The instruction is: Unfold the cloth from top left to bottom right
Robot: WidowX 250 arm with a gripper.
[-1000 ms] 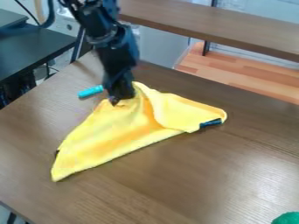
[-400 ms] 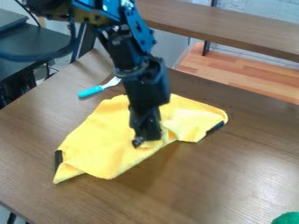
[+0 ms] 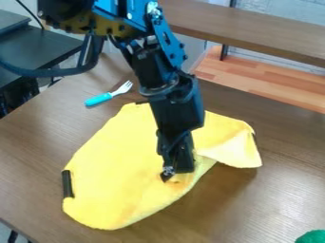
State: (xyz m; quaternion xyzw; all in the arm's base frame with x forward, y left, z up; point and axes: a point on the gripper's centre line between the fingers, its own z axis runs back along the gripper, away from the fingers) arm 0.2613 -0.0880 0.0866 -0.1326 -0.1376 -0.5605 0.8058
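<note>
Yellow, plush-looking fabric makes up the cloth (image 3: 120,156), which I see lying across the middle of the bench (image 3: 285,194), one end towards the near-left edge and the far side towards the far edge. My gripper (image 3: 177,174) is narrow, closed on a small pinch just inside the rim facing the near side of the bench, and the material puckers up around the tips. I'd judge it light and limp, with enough nap to hold well and nothing in it to break; it will follow a pull but buckle under a push. That rim is where I'd keep hold, low and shallow, so only the upper layer comes along. The right-hand flap (image 3: 236,151) folds over in a soft, pale wedge and could need its own tug. A black strip (image 3: 67,184) on the left rim looks flatter and stiffer than the pile, so it may lag or crease. The bench is smooth, dark wood grain with a dull sheen, which should let the fabric slide. Towards the far-left corner lies a fork (image 3: 108,95), its rounded turquoise handle probably plastic, its tines pale.
</note>
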